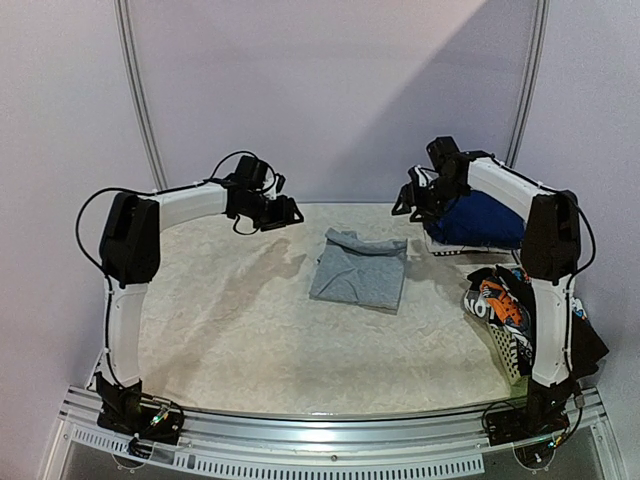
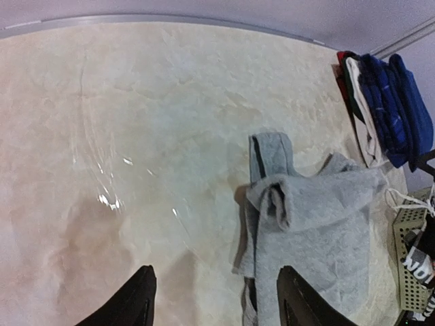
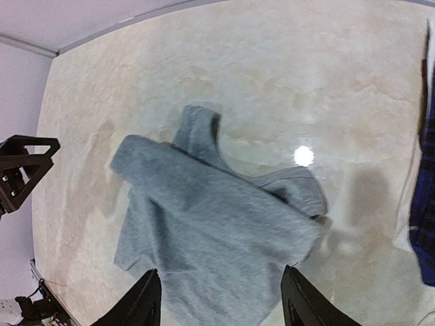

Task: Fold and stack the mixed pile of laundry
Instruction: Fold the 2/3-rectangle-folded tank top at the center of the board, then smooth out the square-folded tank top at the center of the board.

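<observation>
The grey shirt (image 1: 360, 270) lies folded into a rough rectangle near the middle of the table (image 1: 230, 330), flat, its far edge doubled over in a rumpled band with 2 strips poking out beyond it. Navy pieces (image 1: 480, 220) sit stacked at the far right, on top of a white layer. An orange-black-white printed piece (image 1: 497, 300) lies crumpled in the basket (image 1: 510, 350) at the right edge, with black cloth (image 1: 590, 345) draped over the basket's outer side.
</observation>
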`<state>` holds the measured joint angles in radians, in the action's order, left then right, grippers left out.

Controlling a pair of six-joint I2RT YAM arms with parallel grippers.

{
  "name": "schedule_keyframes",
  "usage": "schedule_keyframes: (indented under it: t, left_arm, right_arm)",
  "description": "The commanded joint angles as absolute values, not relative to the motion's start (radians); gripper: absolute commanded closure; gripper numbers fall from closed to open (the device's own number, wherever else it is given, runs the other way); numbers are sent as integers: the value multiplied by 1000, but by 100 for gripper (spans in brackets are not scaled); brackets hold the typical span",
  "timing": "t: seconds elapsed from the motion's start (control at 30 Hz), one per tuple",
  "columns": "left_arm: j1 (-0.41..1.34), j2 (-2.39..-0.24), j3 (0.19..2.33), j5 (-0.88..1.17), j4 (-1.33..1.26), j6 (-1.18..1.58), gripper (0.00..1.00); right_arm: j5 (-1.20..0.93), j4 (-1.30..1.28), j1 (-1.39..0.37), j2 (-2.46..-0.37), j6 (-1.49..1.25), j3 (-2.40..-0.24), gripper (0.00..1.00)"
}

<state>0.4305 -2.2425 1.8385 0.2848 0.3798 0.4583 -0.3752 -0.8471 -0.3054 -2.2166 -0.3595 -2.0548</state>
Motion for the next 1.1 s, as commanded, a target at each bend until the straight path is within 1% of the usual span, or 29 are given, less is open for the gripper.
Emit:
schedule_keyframes:
  t: [0.0, 0.13, 0.23, 0.33, 0.4, 0.57, 0.8, 1.07]
  left_arm:
    - [496, -2149, 1702, 230, 326, 421, 43]
    - [549, -2095, 1597, 219, 302, 426, 49]
    - [597, -2071, 1542, 202, 291, 431, 52]
    - [635, -2066, 1533, 174, 316, 440, 55]
    - [658, -2066, 1528, 169, 319, 448, 58]
    - [702, -2088, 1527, 163, 311, 455, 59]
    - [718, -2142, 1532, 174, 286, 464, 63]
    - [724, -2153, 1494, 179, 264, 471, 64]
  right_arm:
    - [-348, -731, -431, -2107, -291, -1939, 41]
    - [-311, -666, -509, -2106, -268, -1870, 51]
    - [-304, -642, -537, -2147, -271, -1862, 63]
    - [-302, -639, -546, -2208, -279, -1876, 74]
    - [-300, -640, -547, -2250, -282, -1894, 78]
    - [-274, -653, -545, -2328, -282, -1960, 82]
    - [-235, -679, -532, -2403, -276, -2041, 82]
    - [-214, -658, -494, -2464, -284, -2115, 82]
